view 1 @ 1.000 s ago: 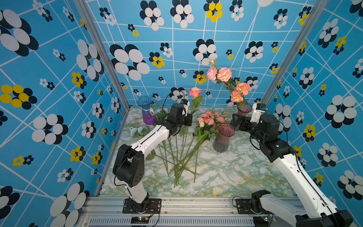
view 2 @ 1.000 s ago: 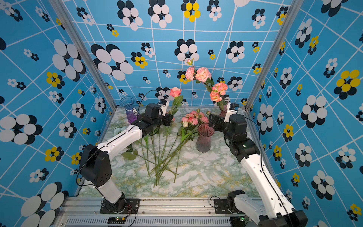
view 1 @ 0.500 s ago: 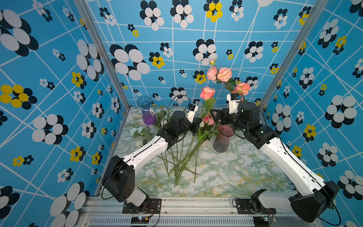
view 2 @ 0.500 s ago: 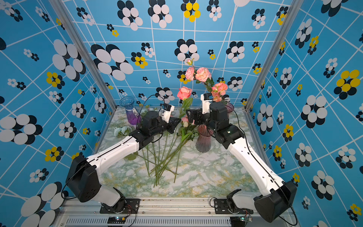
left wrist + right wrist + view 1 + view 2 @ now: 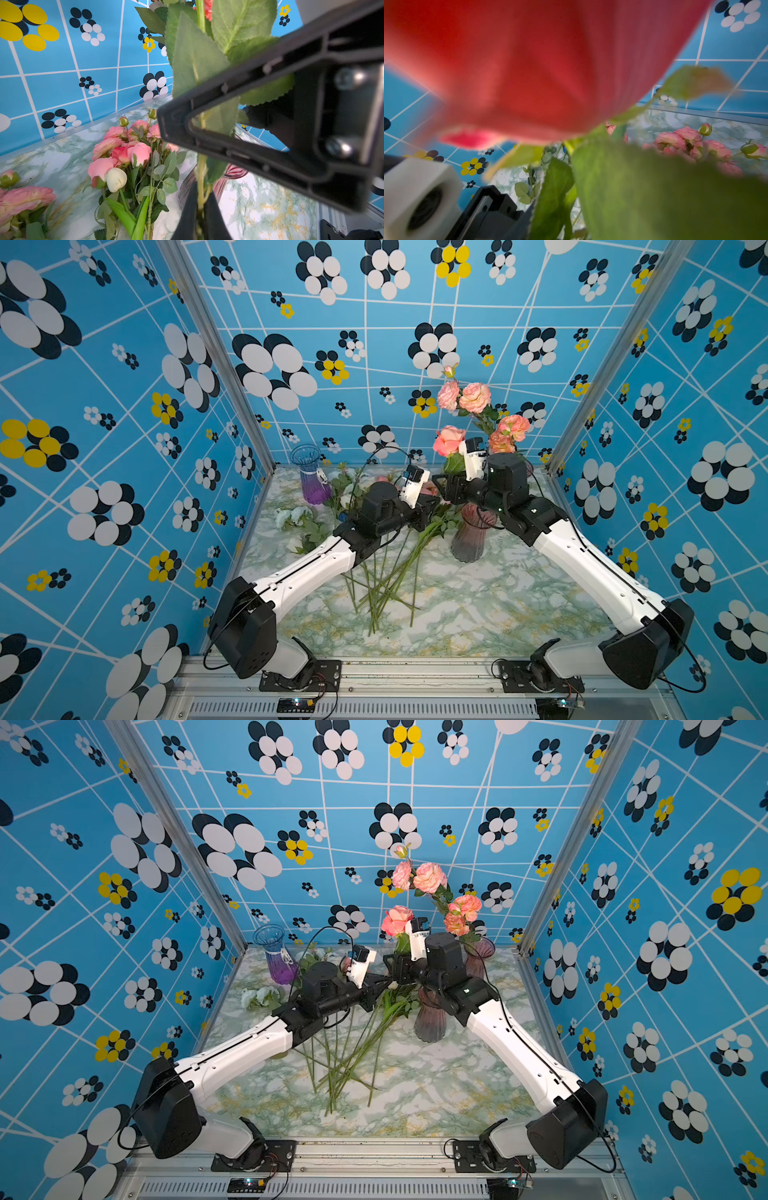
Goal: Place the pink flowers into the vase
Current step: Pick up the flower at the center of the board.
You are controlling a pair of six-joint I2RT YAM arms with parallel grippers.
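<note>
Currently, the left gripper [image 5: 201,199] jaws are clamping a pink rose [image 5: 449,440] stem; right gripper [image 5: 441,486] jaws are about half open; whether they are moving cannot be told.

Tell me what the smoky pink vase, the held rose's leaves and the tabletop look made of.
Vase: likely tinted glass, ribbed, glossy, see-through. Rose leaves: probably fabric, matte, printed veins, serrated edges. Tabletop: green-white marble pattern; stone or printed film, unclear.

Lab booth: patterned walls [image 5: 124,406], aluminium frame [image 5: 210,348]
</note>
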